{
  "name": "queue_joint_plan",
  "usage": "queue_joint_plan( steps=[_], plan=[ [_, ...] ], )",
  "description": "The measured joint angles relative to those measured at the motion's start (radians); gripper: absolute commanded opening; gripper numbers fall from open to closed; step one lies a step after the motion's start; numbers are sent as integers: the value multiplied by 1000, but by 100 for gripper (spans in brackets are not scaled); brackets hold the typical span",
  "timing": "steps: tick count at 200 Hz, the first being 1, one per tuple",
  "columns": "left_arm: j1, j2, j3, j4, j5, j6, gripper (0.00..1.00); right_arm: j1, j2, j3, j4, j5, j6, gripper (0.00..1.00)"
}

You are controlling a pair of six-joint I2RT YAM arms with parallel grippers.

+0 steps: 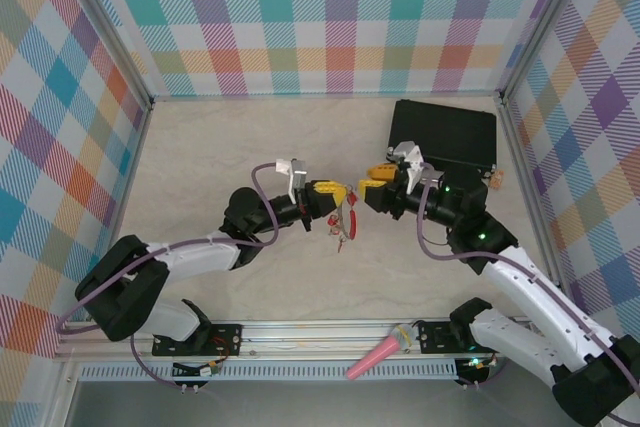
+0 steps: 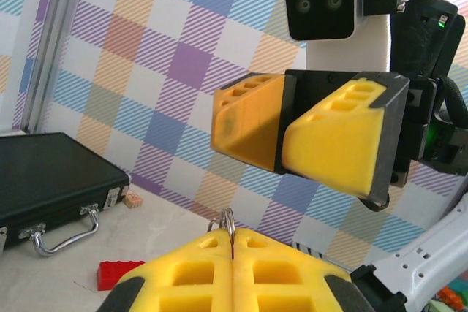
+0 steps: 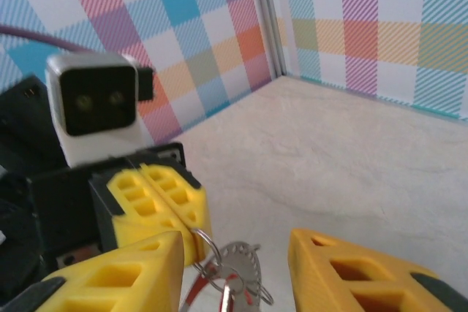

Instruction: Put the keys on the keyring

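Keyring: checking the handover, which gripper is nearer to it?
Left. The left gripper is shut on the keyring, pinching its wire; the right gripper faces it, open, across a gap.

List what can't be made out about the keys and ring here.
- Key count: in the top view the keys are a tiny red-silver clump below the left gripper.
- Ring: in the left wrist view a short arc of the ring pokes above the shut fingers; the rest is hidden between them.
- Threading: in the right wrist view the bottom edge cuts off the keys, so whether any is on the ring can't be told.
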Motion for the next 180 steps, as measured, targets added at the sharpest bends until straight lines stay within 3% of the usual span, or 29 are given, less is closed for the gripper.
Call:
queue_joint_plan(
  steps=[80, 180],
  plan=[
    [20, 9, 45, 67, 1, -65, 0, -57, 98, -16, 175, -209, 171, 33],
    [20, -13, 45, 66, 3, -82, 0, -62, 134, -17, 216, -264, 199, 14]
  ],
)
